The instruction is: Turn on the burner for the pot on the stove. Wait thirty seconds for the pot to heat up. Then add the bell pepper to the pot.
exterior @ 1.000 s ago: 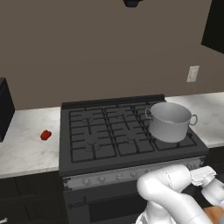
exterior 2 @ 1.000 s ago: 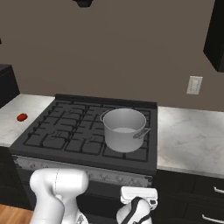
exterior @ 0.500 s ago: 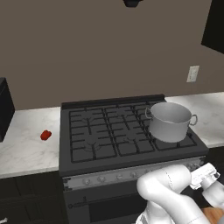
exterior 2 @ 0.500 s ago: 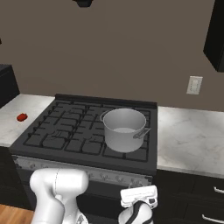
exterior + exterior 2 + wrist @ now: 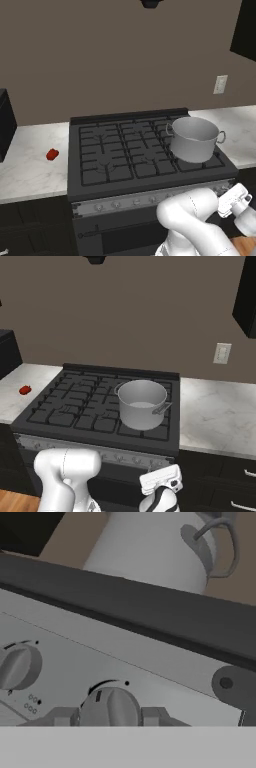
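Low at the front panel of the black gas stove (image 5: pixel 125 155), the two-finger gripper (image 5: pixel 109 716) is clamped on a small grey round knob (image 5: pixel 109 707) — a dark fingertip on either side. Above it sits the wide silver-grey metal pot (image 5: pixel 142 404) on the right-hand grates. Well apart, on the white marble counter (image 5: pixel 30 170) left of the stove, lies the small red bell pepper (image 5: pixel 52 154).

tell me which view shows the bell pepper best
The left base view: the bell pepper lies unobstructed on the counter left of the stove. The right base view shows it smaller, near the left edge.
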Tool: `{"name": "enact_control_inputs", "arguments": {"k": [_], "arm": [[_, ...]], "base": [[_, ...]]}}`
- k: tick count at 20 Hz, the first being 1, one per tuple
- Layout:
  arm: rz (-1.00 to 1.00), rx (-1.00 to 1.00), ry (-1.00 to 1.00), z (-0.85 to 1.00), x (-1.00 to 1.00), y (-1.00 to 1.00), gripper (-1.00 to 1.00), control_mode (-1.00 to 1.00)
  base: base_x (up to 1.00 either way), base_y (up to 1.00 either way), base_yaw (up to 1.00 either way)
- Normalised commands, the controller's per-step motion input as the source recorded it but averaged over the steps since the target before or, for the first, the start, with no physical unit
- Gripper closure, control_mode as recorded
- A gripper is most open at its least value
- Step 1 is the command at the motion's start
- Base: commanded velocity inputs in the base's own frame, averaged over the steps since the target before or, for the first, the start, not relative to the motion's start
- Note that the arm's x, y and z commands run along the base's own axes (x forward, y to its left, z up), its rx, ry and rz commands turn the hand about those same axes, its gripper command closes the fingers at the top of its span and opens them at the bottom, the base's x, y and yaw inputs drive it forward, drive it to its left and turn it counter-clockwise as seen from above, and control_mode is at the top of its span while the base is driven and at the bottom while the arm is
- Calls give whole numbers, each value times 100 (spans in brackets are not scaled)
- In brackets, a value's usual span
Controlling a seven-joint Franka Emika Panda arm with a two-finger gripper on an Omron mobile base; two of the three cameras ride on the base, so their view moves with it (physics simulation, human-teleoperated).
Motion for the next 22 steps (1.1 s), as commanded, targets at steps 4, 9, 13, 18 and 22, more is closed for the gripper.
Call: {"name": "enact_control_inputs", "arguments": {"k": [4,9,13,18,22], "arm": [[18,-46,-12,4,6,0,100,-100],[16,-49,-13,0,0,0,100,-100],[14,-50,-13,3,0,0,100,-100],[15,-54,-18,3,0,0,100,-100],[16,-59,-26,1,0,0,100,-100]], "base": [[0,0,0],[0,0,0],[0,0,0],[0,0,0],[0,0,0]]}}
